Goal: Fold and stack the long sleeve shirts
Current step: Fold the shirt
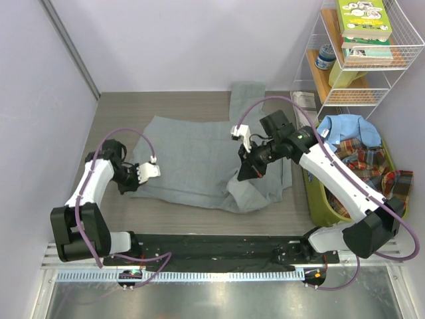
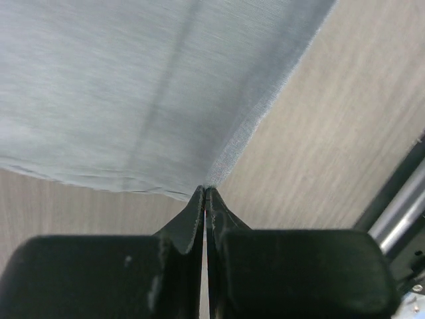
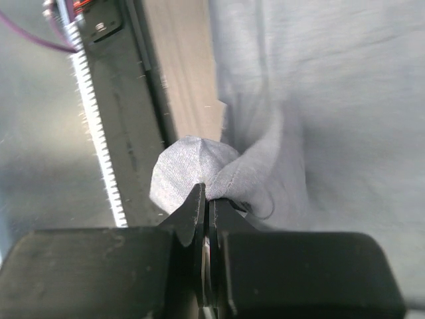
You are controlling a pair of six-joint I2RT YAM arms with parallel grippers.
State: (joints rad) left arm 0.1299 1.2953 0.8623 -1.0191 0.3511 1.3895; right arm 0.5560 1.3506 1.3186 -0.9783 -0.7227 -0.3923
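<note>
Grey cloth in both closed jaws: holds the grey shirt (image 1: 196, 156), lying at centre, with the left gripper (image 2: 204, 194) on its 9 o'clock hem corner and the right gripper (image 3: 204, 196) on a lifted bunch near 4 o'clock, and risks slipping that slim left pinch under uneven pulling.

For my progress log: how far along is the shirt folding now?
Done: no folded stack shows. In hand: the grey shirt lies spread, the left gripper and right gripper each shut on its cloth. To do: the blue shirt and plaid shirt lie in the green bin.
</note>
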